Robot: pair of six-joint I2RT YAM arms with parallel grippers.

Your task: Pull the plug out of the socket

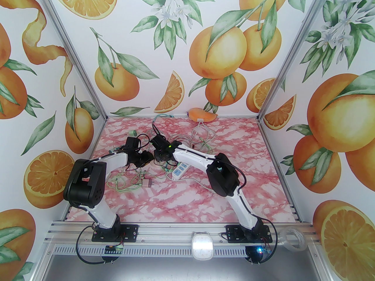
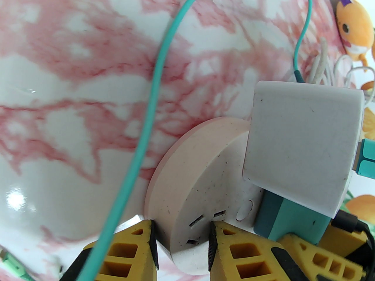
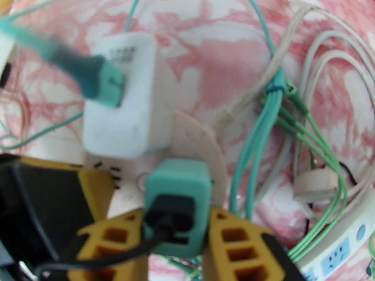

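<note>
Left wrist: left hand (image 2: 181, 238) clamps the round socket (image 2: 199, 168).
Right hand (image 3: 177, 215), blurred, seemingly grips the teal plug (image 3: 178, 180) at six o'clock.

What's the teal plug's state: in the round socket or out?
In. The teal plug sits against the round socket, no prongs showing at its face, with the right gripper shut on it.

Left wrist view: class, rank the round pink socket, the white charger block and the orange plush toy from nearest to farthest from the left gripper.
1. The round pink socket: held in the jaws of the left gripper, bottom centre.
2. The white charger block: seated on the socket, to the right.
3. The orange plush toy: far top right corner.
</note>
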